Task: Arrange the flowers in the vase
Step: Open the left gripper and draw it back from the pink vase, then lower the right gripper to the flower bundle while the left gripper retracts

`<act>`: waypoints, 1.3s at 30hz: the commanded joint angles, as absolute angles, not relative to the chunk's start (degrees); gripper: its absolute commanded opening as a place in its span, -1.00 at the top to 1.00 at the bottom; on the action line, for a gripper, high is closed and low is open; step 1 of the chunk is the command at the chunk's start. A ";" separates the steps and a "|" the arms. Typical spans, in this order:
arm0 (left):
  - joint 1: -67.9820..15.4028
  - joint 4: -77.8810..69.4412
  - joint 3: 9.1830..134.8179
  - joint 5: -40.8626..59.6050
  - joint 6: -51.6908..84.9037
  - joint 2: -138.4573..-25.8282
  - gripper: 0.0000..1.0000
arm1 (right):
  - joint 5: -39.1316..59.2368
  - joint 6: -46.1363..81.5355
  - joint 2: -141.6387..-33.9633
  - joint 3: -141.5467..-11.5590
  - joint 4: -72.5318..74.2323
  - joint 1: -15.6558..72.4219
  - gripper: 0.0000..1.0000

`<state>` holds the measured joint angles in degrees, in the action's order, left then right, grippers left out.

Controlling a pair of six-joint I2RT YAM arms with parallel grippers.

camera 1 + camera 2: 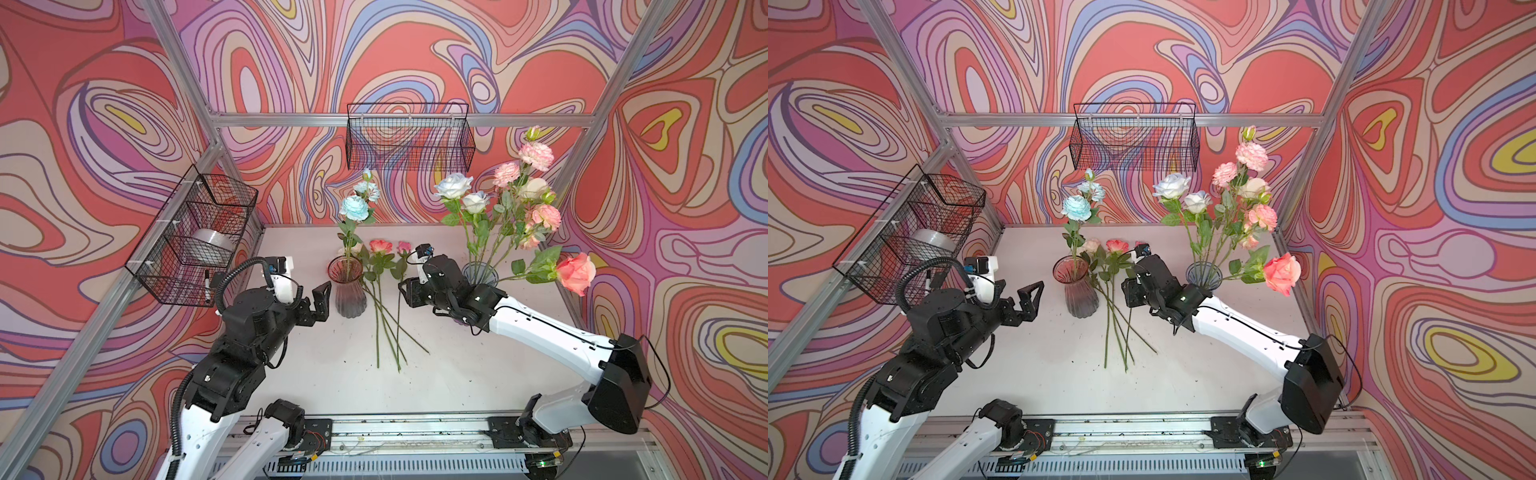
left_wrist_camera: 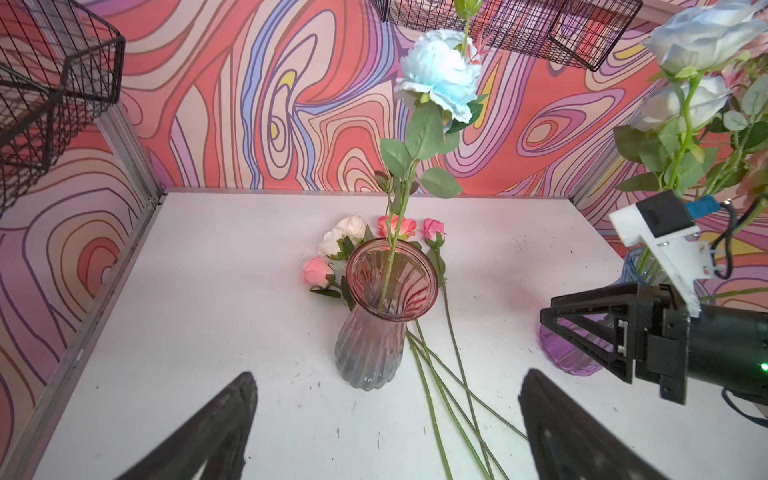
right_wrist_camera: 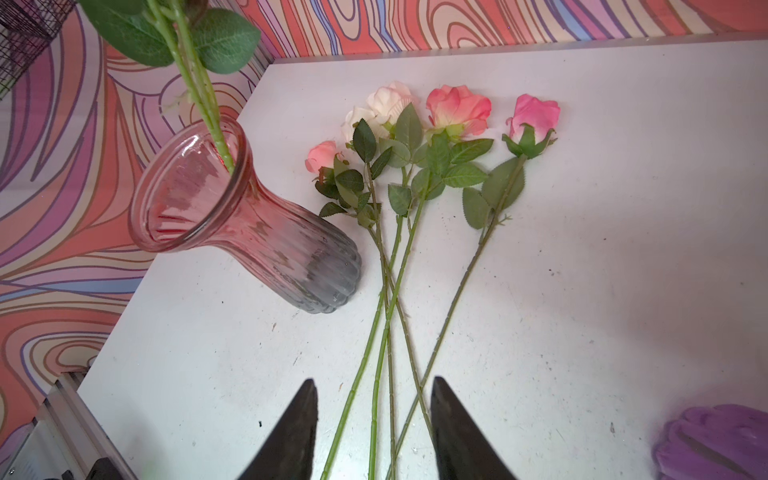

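the likeliest slip lay with the five loose artificial roses [image 3: 457,108], pink, coral and white on thin green stems, which lay flat on the white surface [image 1: 332,374] just beside the ribbed pink-to-grey glass vase [image 1: 350,291]. their stems crossed one another low down, right under the right claw [image 1: 405,293], whose jaws stood partly apart and held nothing. a pinch there would probably catch two stems at once, or lift one and drag its neighbours. the stems ran just beside the vase's base, so a sideways pull could nudge the vase, which carried one tall pale blue flower [image 1: 355,208] leaning on its rim and looked top-heavy. the left claw [image 1: 325,301] hovered near that vase, jaws wide apart and empty; a careless swing could knock it over.

further right stood a purple glass vase [image 1: 469,274] crowded with white, pink and cream blooms [image 1: 505,187]. a large coral rose [image 1: 575,272] hung far out over its rim and might tumble free. the right forearm crossed just in front of that vase, so raising it risked brushing those stems. the blue flower's leaves overhung the pink vase's mouth, narrowing the way in. a black wire basket [image 1: 409,137] hung on the back wall, and another on the left wall [image 1: 195,237] held a clear tape roll [image 1: 212,243], both well apart from the work.
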<state>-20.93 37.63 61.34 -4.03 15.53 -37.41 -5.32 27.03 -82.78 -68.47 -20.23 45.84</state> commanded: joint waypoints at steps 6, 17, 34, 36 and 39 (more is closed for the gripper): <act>-20.56 45.56 66.40 -0.75 20.56 -35.86 -1.00 | -6.94 25.74 -84.07 -70.28 -18.74 45.90 0.08; -20.61 48.82 71.43 3.77 20.79 -37.82 -1.00 | -11.86 17.27 -92.57 -80.94 -24.16 44.43 0.08; -20.54 42.17 59.20 8.33 31.29 -33.84 -1.00 | 0.53 21.93 -108.52 -87.05 -22.28 35.95 0.22; -20.54 40.84 56.35 9.98 33.20 -32.11 -1.00 | 1.98 22.35 -113.65 -90.26 -22.76 35.82 0.22; -20.48 39.42 52.74 11.67 35.71 -30.09 -0.97 | 4.36 23.09 -120.18 -94.88 -23.34 35.83 0.26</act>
<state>-20.93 42.46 55.00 9.30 31.68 -31.62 0.80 21.93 -116.44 -91.81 -22.74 35.70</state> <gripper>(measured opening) 0.992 0.372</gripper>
